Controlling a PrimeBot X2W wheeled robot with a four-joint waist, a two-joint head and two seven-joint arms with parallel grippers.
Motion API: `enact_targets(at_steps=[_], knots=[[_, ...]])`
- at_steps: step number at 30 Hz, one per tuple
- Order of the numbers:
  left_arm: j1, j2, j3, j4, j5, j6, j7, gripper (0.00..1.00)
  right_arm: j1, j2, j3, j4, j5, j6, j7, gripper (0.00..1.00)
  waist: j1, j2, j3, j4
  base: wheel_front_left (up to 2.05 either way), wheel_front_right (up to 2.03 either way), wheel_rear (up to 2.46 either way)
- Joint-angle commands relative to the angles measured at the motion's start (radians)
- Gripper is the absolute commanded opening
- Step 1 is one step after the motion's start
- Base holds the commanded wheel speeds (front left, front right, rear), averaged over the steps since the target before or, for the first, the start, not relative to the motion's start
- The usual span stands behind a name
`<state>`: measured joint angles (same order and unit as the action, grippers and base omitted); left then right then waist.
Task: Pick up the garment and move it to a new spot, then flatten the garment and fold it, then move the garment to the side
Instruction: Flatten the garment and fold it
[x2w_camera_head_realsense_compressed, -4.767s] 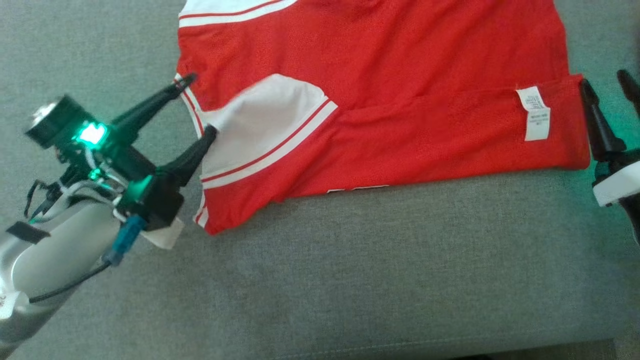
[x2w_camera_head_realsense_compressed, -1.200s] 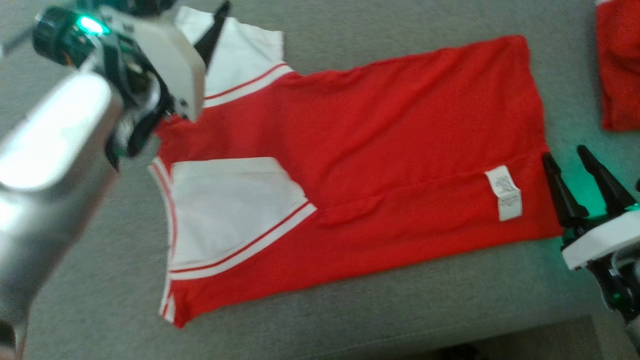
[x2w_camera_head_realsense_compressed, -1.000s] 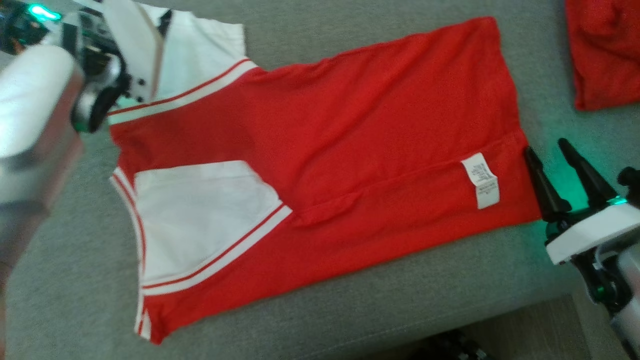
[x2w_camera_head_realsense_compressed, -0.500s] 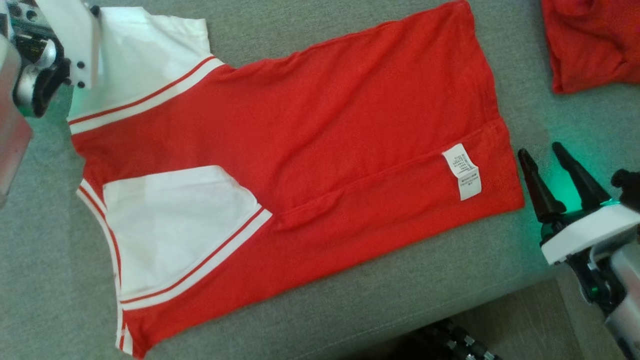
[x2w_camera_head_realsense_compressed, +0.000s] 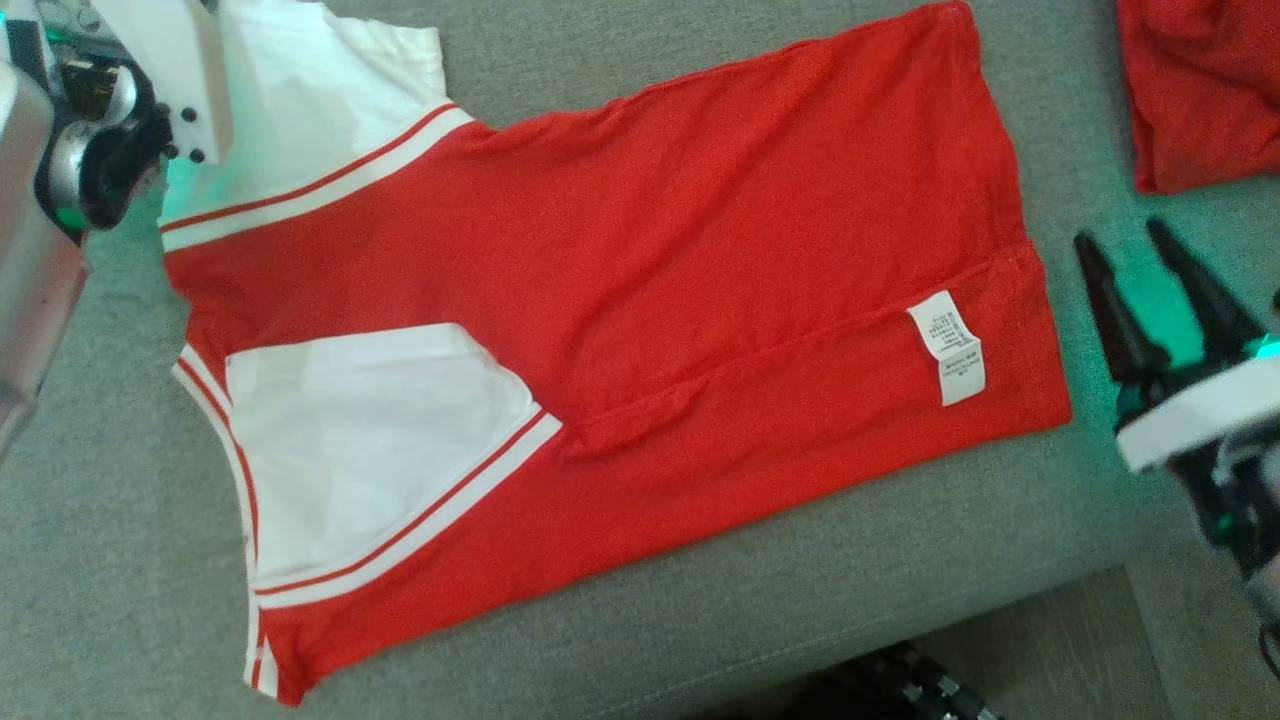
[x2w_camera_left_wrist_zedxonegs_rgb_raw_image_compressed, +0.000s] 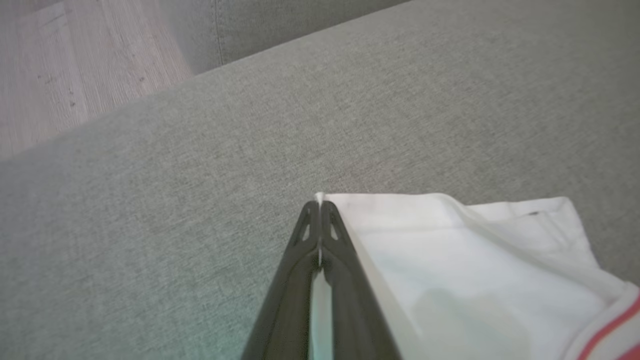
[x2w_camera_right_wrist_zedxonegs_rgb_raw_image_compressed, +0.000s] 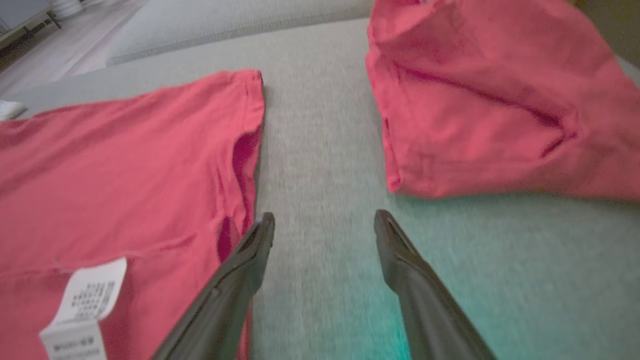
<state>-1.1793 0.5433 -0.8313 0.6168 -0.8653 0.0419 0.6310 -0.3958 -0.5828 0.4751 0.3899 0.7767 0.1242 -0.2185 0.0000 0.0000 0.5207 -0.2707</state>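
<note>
Across most of the head view, the grey sofa cushion (x2w_camera_head_realsense_compressed: 700, 600) is carrying everything, with wood floor (x2w_camera_head_realsense_compressed: 1100, 640) showing at lower right. The garment (x2w_camera_head_realsense_compressed: 650, 250), a red shirt with white sleeves, is lying spread and mostly flat mid-frame, running from upper left to right. A second red cloth (x2w_camera_head_realsense_compressed: 1200, 90) is sitting apart at upper right. The left gripper (x2w_camera_left_wrist_zedxonegs_rgb_raw_image_compressed: 320, 205) is working at upper left, fingers pressed together and pinching the edge of the far white sleeve (x2w_camera_head_realsense_compressed: 320, 80). The right gripper (x2w_camera_head_realsense_compressed: 1120, 240) is hovering just beside the hem at the right edge, fingers spread wide and holding nothing. A white care label (x2w_camera_head_realsense_compressed: 948, 345) is showing near the hem.

Progress looks like mid-fold. The near long edge and near sleeve are looking turned in already. The far sleeve probably needs folding in, then the body fold, then moving it aside.
</note>
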Motion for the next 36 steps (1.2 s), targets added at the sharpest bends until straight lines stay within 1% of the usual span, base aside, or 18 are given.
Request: enact_targets(at_steps=[1,6,11,14,18,24,25,26,27,28,36], knots=[[-0.030,0.038,0.046,-0.031,0.008,-0.002,-0.009,0.00,-0.003,-0.043,0.006,-0.025,0.011,0.007,-0.003,1.00,0.0000,0.0000,-0.002,0.003,0.00,0.00,0.00],[-0.037,0.033,0.039,-0.062,0.013,-0.013,-0.019,0.00,-0.132,-0.077,0.043,-0.029,0.049,0.007,0.054,1.00,0.0000,0.0000,-0.011,0.026,0.00,0.00,0.00],[-0.052,0.021,0.030,-0.087,0.022,-0.015,-0.021,0.00,-0.292,-0.110,0.142,0.026,0.073,0.007,0.133,1.00,0.0000,0.0000,-0.005,0.060,0.00,0.00,0.00],[-0.060,0.015,0.025,-0.094,0.033,-0.010,-0.033,0.00,-0.375,-0.117,0.207,0.083,0.091,0.007,0.166,1.00,0.0000,0.0000,0.002,0.079,0.00,0.00,0.00],[-0.065,0.009,0.016,-0.100,0.043,-0.015,-0.045,0.00,-0.462,-0.125,0.295,0.160,0.114,0.007,0.186,1.00,0.0000,0.0000,0.012,0.101,0.00,0.00,0.00],[-0.077,-0.001,0.011,-0.101,0.051,-0.017,-0.065,0.00,-0.553,-0.131,0.431,0.236,0.144,0.007,0.185,1.00,0.0000,0.0000,0.025,0.124,0.00,0.00,0.00],[-0.079,-0.004,0.010,-0.100,0.053,-0.018,-0.067,0.00,-0.565,-0.131,0.451,0.246,0.152,0.007,0.182,0.94,0.0000,0.0000,0.027,0.127,0.00,0.00,0.00],[-0.081,-0.006,0.009,-0.098,0.055,-0.018,-0.072,0.00,-0.575,-0.131,0.468,0.255,0.161,0.007,0.180,0.51,0.0000,0.0000,0.027,0.131,0.00,0.00,0.00],[-0.082,-0.008,0.008,-0.096,0.056,-0.019,-0.076,0.00,-0.584,-0.132,0.486,0.264,0.171,0.007,0.177,0.31,0.0000,0.0000,0.027,0.133,0.00,0.00,0.00],[-0.083,-0.010,0.006,-0.094,0.058,-0.020,-0.079,0.00,-0.593,-0.133,0.501,0.274,0.180,0.007,0.175,0.00,0.0000,0.0000,0.026,0.136,0.00,0.00,0.00],[-0.097,-0.009,0.005,-0.085,0.069,-0.032,-0.118,0.00,-0.647,-0.143,0.601,0.325,0.256,0.007,0.139,0.00,0.0000,0.0000,0.026,0.146,0.00,0.00,0.00]])
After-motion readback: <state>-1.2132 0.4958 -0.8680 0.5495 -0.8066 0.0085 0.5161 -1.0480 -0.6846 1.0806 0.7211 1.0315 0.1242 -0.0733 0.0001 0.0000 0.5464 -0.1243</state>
